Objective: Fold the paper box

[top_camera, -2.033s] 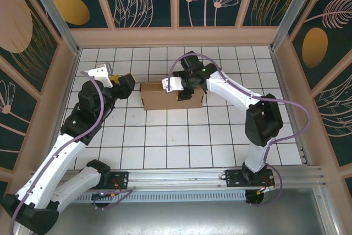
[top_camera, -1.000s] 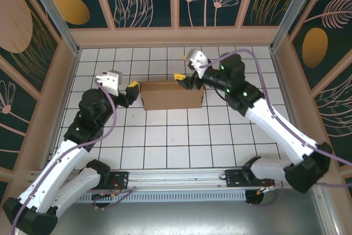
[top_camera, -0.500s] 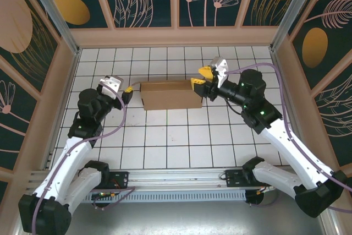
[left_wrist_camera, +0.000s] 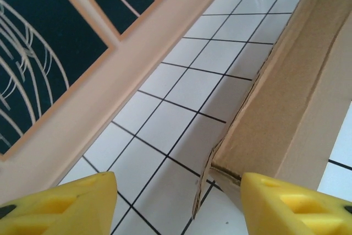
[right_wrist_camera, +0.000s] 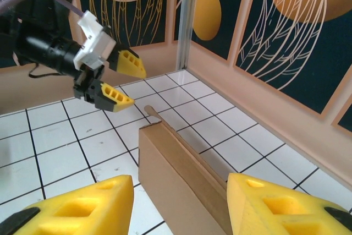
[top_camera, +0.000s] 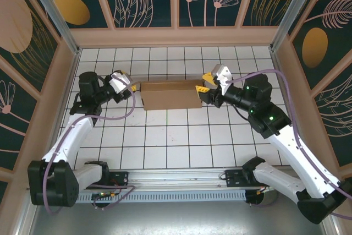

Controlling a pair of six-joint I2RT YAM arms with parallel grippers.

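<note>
Jaws stand apart on my left gripper (top_camera: 127,82) and right gripper (top_camera: 204,83), each at one end of the brown corrugated cardboard box (top_camera: 170,96), gripping nothing.

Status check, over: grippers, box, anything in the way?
Left gripper open at paper box's left end. Right gripper open, straddling right end. Box on table, ungripped; nothing blocking.
</note>
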